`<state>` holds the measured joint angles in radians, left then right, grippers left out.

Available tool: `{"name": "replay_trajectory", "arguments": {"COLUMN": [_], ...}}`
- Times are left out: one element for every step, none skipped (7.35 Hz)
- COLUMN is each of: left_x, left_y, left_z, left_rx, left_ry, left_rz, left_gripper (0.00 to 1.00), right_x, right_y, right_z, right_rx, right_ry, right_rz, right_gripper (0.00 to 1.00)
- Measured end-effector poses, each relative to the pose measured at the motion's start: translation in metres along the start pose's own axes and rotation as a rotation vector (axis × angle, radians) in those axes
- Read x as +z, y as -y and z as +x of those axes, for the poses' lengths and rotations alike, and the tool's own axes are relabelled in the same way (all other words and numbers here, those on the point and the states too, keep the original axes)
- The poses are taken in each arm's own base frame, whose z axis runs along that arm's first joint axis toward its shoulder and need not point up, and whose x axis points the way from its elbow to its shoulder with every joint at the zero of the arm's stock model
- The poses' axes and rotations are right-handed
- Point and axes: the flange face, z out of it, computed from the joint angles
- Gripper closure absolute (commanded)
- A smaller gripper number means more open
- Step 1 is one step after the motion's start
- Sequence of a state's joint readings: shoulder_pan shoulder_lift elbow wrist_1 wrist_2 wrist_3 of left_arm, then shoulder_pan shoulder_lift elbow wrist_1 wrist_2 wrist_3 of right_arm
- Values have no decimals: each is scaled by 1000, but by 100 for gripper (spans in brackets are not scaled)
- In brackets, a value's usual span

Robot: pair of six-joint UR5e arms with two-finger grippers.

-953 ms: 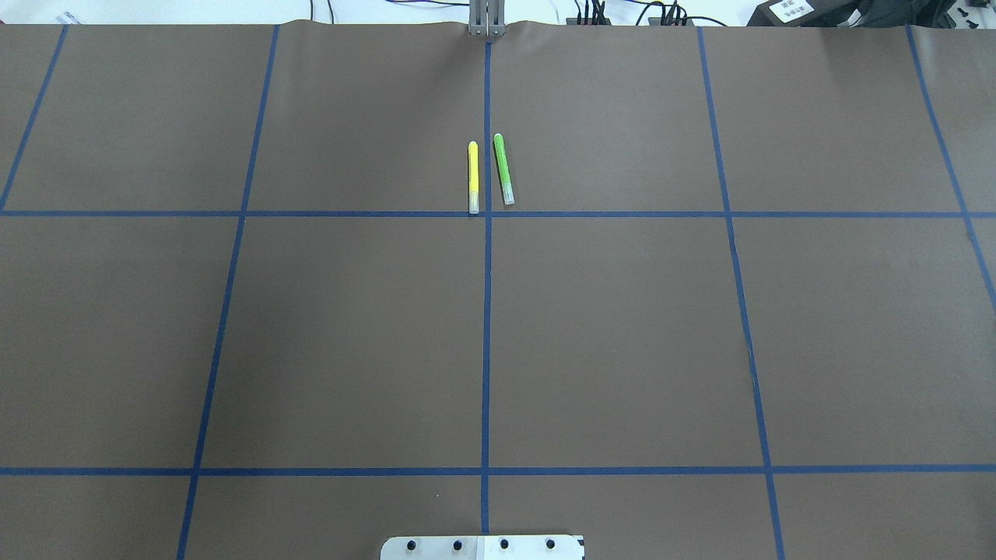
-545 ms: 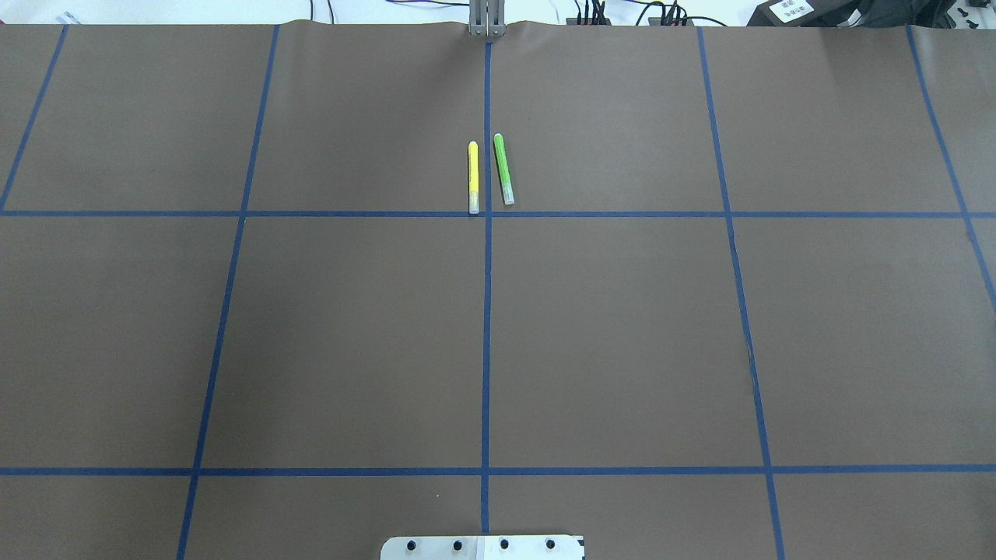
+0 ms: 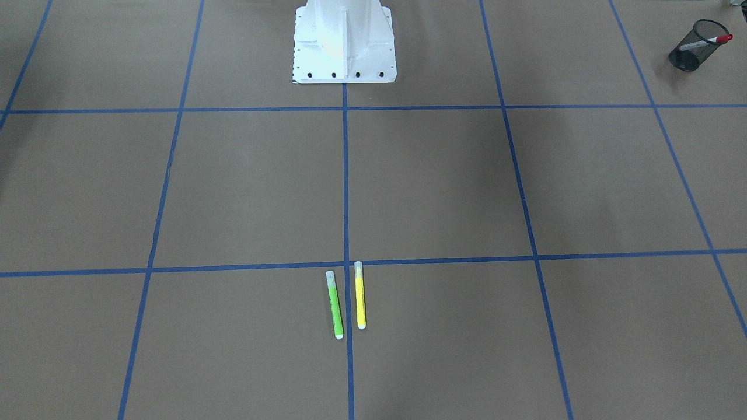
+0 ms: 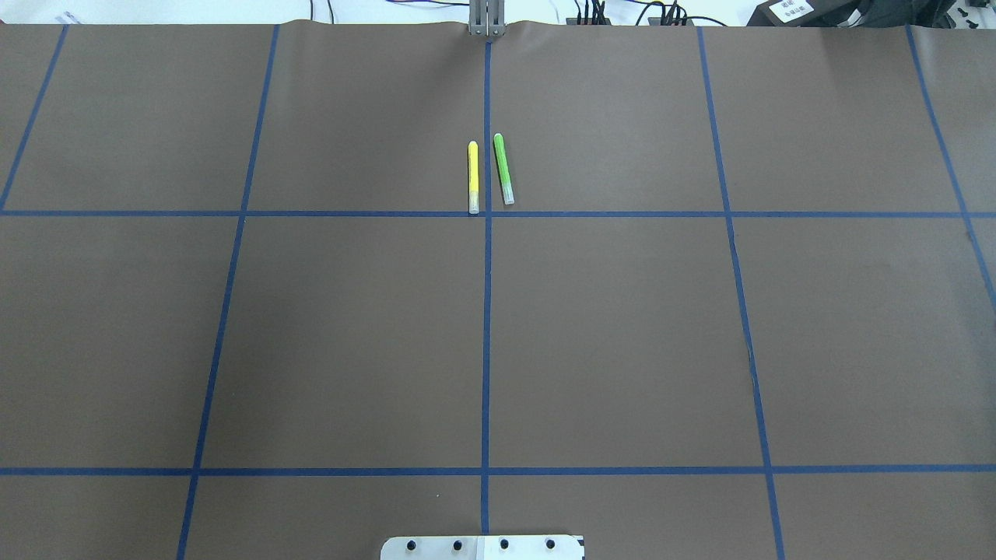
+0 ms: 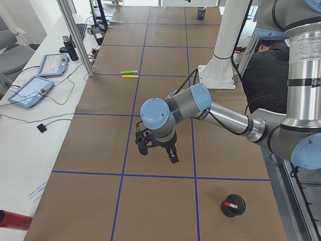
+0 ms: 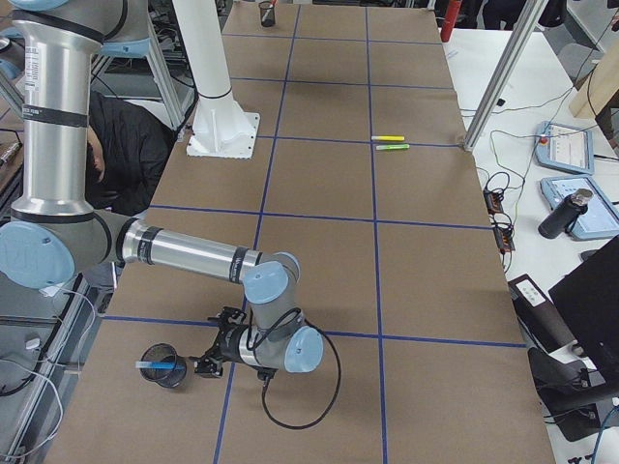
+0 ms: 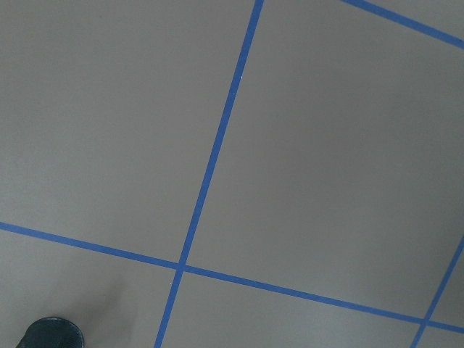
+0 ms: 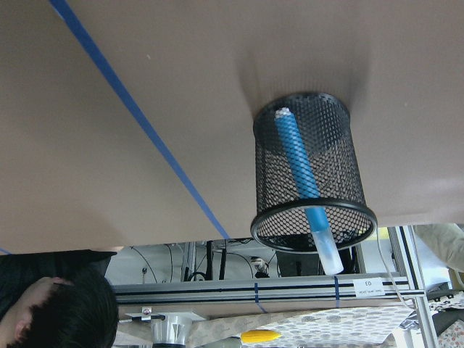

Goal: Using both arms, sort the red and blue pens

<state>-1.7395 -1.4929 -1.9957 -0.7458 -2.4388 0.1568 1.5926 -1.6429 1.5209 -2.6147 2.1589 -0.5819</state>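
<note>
Left gripper point(image 5: 159, 150) hangs over the brown table point(image 4: 350, 334) with no pen showing in it. Only a side view catches it, and its fingers are parted. Near it, toward the table's corner at the robot's left end and robot-side edge, stands the left-end mesh cup point(image 5: 233, 205). The red pen point(image 3: 706, 42) leans in it, red cap poking past the rim. The left wrist view shows only that cup's rim at its bottom edge, so the gripper is beside the cup, not over it.

Right gripper point(image 6: 215, 365) is at the opposite end, near the corner at the robot's right and robot-side edge, just beside the right-end mesh cup point(image 8: 341, 156). It is open too. The blue pen point(image 8: 299, 174) leans inside that cup, pale cap out above the rim, apart from the gripper.

1 colour per cup and 1 cup at each arm's end would let each arm drop its pen without crossing the other. By the look of it, both pens are sorted.

2 other markers, the green marker point(image 4: 503, 169) and the yellow marker point(image 4: 473, 177), lie parallel at mid-length toward the operators' edge. They sit 1 on each side of the centre tape line point(image 4: 486, 350), well apart from both grippers. They are outside the sort, which likely explains why they lie there.
</note>
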Motion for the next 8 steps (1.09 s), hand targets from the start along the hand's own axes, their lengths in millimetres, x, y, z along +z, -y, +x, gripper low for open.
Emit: {"name": "replay_trajectory", "arguments": {"left_x": [0,0,2,6,8,7,5,4], "left_y": [1,8,20,37,51,60,65,69], "left_z": [-1,-5,-11,-17,-21,-20,-18,-17], "left_rx": [5,33,67,101,135,174,203,212], "left_ry": [15,50,77,93,100,103,104,102], "left_rz": [7,35,81,143,206,264,309,345], "left_gripper": [0,0,0,0,0,0,0,0], "right_x": [-38,-72,-99,-120,-137,-152,-164,-174], "right_y": [12,23,34,44,51,56,59,61], "right_z": [-25,-47,-65,-80,-91,-101,-109,-116], "right_rx": [15,31,32,24,21,10,-13,-40], "right_ry": [-21,-46,-59,-63,-66,-73,-79,-85], "right_rz": [75,168,275,394,506,615,705,780], "right_gripper": [0,0,0,0,0,0,0,0]}}
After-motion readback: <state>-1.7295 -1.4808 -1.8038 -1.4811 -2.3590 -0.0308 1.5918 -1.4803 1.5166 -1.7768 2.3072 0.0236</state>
